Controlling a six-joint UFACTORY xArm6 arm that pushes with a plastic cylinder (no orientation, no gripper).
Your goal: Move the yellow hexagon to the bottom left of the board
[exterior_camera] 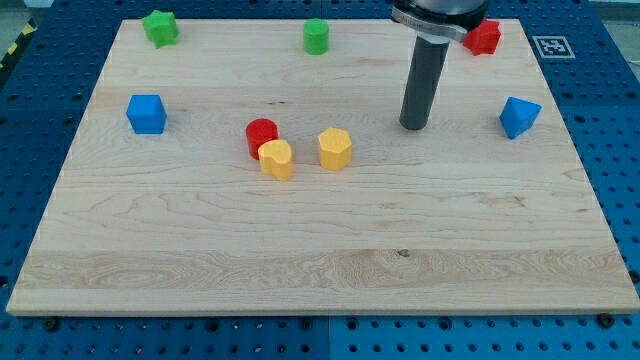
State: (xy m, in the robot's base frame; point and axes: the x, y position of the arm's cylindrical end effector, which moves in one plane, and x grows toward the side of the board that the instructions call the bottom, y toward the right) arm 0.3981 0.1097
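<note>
Yellow hexagon point(335, 148) seen mid-frame, untouched. Tip point(414, 126) placed right of it, apart; no pincer fitted, nothing held. Risk: yellow heart block point(277, 159) and red block point(261, 133) could be bumped when hexagon pushed toward lower left.

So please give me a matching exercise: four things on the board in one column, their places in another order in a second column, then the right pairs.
1. yellow hexagon
2. red cylinder
3. blue cube
4. my tip

A. view's left side
B. touching the yellow heart
C. to the right of the hexagon, apart from it
D. just right of the yellow heart

Pairs: 1-D, 2-B, 3-A, 4-C
</note>
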